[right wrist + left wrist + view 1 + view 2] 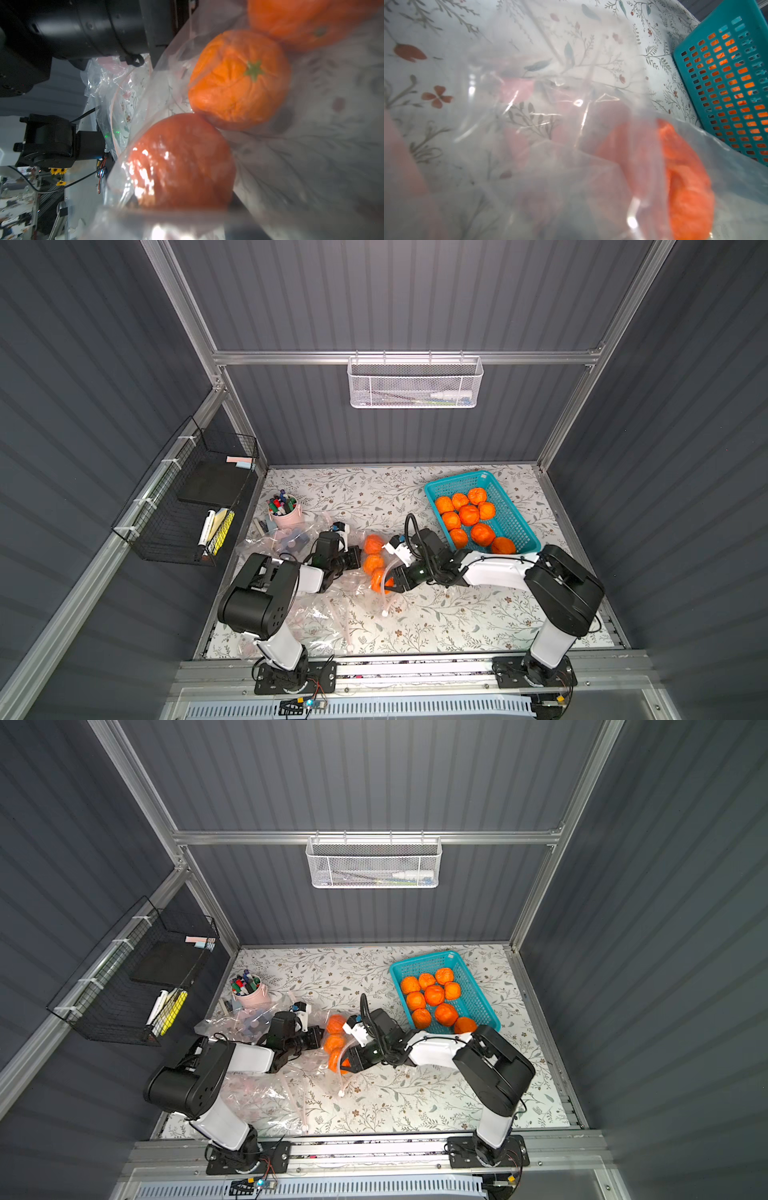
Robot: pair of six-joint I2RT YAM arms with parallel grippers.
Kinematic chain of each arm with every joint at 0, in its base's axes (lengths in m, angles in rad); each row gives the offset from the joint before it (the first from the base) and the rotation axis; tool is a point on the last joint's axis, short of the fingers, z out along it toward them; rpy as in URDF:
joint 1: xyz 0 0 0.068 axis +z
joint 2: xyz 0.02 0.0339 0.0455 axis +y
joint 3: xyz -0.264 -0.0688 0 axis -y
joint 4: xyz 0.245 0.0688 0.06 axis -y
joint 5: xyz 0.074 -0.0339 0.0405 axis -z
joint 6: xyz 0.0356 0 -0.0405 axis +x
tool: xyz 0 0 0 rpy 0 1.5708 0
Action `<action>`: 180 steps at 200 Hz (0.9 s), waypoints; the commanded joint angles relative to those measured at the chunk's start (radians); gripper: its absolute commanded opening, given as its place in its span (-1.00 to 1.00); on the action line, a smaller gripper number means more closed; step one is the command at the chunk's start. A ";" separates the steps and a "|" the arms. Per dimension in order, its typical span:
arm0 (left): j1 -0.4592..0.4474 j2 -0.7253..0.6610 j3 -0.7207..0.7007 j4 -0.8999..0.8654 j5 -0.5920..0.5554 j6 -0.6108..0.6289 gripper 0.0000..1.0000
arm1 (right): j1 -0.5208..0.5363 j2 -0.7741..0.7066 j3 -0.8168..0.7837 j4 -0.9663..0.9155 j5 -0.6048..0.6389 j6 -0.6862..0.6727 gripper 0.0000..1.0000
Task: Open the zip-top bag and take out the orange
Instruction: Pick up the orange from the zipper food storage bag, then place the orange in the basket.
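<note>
The clear zip-top bag [385,600] [341,1080] lies mid-table with three oranges in a row inside. My right gripper [388,583] [345,1063] reaches into its mouth, its jaws closed round the nearest orange [379,577] [182,162]. In the right wrist view the second orange [239,76] and the third orange [291,20] lie beyond it under the film. My left gripper [356,558] [321,1040] is shut on the bag's edge beside the middle orange [372,563]. Plastic covers the left wrist view, with one orange [685,187] showing through.
A teal basket [457,479] [726,83] holding several oranges stands at the back right. A pink cup of markers [284,512] and a bag of small items [286,541] sit at the left. More crumpled clear bags [316,614] lie in front of the left arm.
</note>
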 commanded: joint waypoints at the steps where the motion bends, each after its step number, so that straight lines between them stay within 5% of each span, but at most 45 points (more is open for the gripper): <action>1: -0.007 0.029 -0.044 -0.169 -0.014 0.004 -1.00 | -0.034 -0.092 -0.015 -0.111 0.062 -0.071 -0.52; 86: -0.006 0.034 -0.040 -0.175 -0.011 0.011 -1.00 | -0.275 -0.445 0.000 -0.457 0.282 -0.164 -0.53; 180: -0.007 0.035 -0.039 -0.174 -0.009 0.014 -1.00 | -0.561 -0.396 0.148 -0.636 0.765 -0.114 -0.52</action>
